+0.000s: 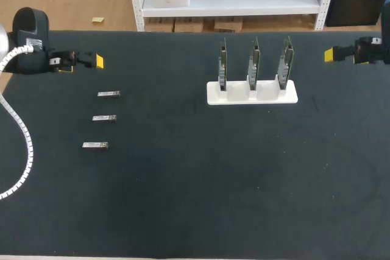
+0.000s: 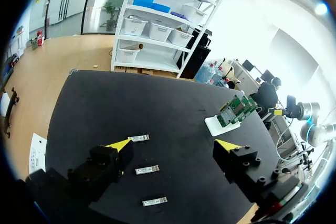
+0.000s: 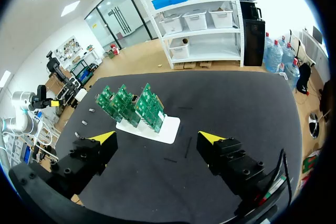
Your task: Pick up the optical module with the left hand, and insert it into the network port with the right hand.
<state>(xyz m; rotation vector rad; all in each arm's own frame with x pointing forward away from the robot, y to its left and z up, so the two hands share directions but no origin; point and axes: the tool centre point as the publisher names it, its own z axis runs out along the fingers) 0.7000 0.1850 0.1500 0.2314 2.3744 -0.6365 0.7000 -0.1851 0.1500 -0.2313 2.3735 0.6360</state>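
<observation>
Left pincer (image 2: 175, 144), spread wide and empty at the far left of the desk (image 1: 183, 181), should descend squarely over the farthest optical module (image 1: 109, 94) of three lying just nearward, gripping its narrow width, leaving one end exposed for handover.

Open stretch of black tabletop (image 1: 183, 181) between column of three small silver modules (image 1: 104, 118) and flat white stand (image 1: 268, 95), three upright green circuit boards (image 1: 253, 62) with narrow gaps between

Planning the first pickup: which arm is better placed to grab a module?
Left. The left arm, jaws open, hangs close by the three modules; the right arm is across the table past the circuit boards.
</observation>
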